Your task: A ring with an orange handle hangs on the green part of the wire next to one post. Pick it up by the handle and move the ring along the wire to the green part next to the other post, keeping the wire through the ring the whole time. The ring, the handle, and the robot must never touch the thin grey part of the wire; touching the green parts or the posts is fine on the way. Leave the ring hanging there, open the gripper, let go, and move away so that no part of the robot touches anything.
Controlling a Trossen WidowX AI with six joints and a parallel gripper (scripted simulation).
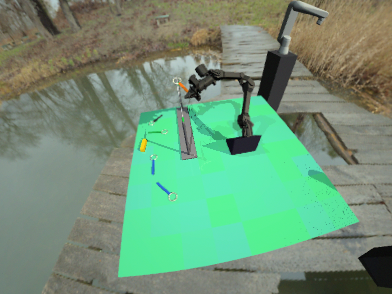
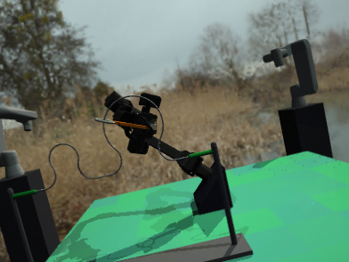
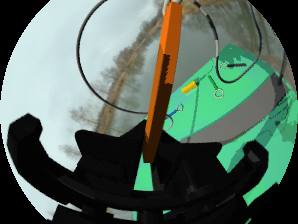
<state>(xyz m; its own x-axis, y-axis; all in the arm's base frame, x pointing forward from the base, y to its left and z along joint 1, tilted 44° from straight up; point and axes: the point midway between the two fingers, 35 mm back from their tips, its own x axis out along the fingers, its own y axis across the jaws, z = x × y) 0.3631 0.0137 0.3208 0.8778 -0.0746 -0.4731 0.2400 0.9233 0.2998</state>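
The orange handle (image 1: pixel 183 87) (image 2: pixel 129 124) (image 3: pixel 165 75) is held at its far end by my gripper (image 2: pixel 149 127) (image 3: pixel 147 123), which is shut on it. The pale ring (image 1: pixel 177 80) (image 2: pixel 99 119) at its other end is seen nearly edge-on in the exterior view. It crosses the left side of the wire's big round loop (image 2: pixel 132 95) (image 3: pixel 78 47) and appears to be around it; any contact is too small to tell. The wire's green parts, right (image 2: pixel 201 154) and left (image 2: pixel 25 194), join the right post (image 2: pixel 225 200) and the left post (image 2: pixel 20 227).
The grey base plate (image 1: pixel 192 151) lies below the wire. Beyond it lie a yellow block (image 1: pixel 143 145) (image 3: pixel 189 87), two blue-handled rings, a green-handled ring (image 1: pixel 156 132) and a black-handled ring. The wire's smaller hump (image 2: pixel 65 143) is left of the ring in the exterior view.
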